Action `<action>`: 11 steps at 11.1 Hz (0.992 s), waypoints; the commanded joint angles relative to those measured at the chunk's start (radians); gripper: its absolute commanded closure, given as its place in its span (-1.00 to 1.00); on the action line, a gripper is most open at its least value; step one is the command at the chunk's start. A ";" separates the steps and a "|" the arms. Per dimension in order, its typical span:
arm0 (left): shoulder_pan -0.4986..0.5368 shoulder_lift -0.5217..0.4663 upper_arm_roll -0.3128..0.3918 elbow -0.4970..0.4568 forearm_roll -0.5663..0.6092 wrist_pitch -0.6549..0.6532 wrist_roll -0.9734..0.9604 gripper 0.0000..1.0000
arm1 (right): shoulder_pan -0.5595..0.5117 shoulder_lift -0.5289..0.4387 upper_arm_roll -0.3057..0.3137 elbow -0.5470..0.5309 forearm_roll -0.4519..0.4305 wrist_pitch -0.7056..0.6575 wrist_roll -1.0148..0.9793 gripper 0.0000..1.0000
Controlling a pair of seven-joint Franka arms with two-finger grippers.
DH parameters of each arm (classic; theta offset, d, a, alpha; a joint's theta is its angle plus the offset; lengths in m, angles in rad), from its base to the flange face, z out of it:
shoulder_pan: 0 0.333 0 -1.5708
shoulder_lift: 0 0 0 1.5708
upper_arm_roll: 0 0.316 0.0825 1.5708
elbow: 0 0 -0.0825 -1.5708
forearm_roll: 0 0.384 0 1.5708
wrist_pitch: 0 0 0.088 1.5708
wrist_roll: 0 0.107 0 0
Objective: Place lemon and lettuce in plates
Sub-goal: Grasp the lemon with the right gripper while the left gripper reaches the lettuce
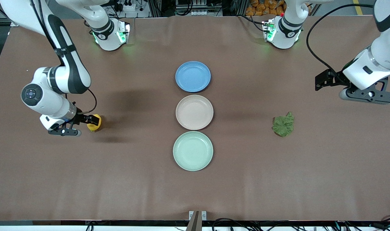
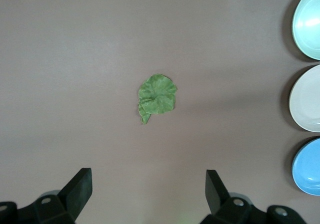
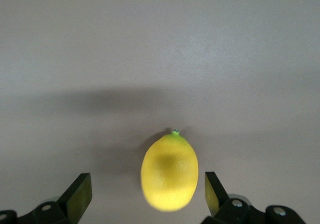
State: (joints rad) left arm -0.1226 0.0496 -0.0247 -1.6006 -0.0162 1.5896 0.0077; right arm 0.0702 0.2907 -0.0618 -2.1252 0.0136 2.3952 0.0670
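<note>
The yellow lemon (image 1: pixel 95 123) lies on the brown table toward the right arm's end. My right gripper (image 1: pixel 91 120) is open and still above the lemon (image 3: pixel 169 173), not yet down around it; its own view shows the gripper (image 3: pixel 148 194) empty. The dark green lettuce (image 1: pixel 283 125) lies toward the left arm's end. My left gripper (image 1: pixel 320 81) is open and empty, up over the table, well apart from the lettuce (image 2: pixel 157 97). The beige-pink plate (image 1: pixel 194 112) and the mint green plate (image 1: pixel 192 150) are empty at mid-table.
A blue plate (image 1: pixel 193 76) stands in line with the two others, farthest from the front camera. All three show at the edge of the left wrist view: mint (image 2: pixel 309 19), beige-pink (image 2: pixel 306 99), blue (image 2: pixel 307 166). A cable hangs by the left arm.
</note>
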 commanded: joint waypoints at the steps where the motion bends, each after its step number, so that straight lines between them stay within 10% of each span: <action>1: 0.008 -0.019 -0.001 -0.102 -0.019 0.099 0.005 -1.00 | -0.020 0.066 -0.003 -0.079 -0.018 0.168 0.010 -1.00; 7: 0.008 -0.004 -0.001 -0.292 -0.019 0.341 0.005 -1.00 | -0.021 0.114 -0.026 -0.110 -0.018 0.242 0.010 -0.88; 9: 0.009 0.048 -0.001 -0.312 -0.018 0.395 0.005 -1.00 | -0.017 0.114 -0.024 -0.113 -0.017 0.242 0.011 -0.44; 11: 0.009 0.093 -0.001 -0.318 -0.018 0.424 0.006 -1.00 | -0.003 0.111 -0.023 -0.110 -0.015 0.229 0.075 0.57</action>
State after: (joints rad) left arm -0.1200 0.0979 -0.0240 -1.9123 -0.0162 1.9750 0.0077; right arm 0.0575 0.4084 -0.0889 -2.2258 0.0131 2.6199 0.0675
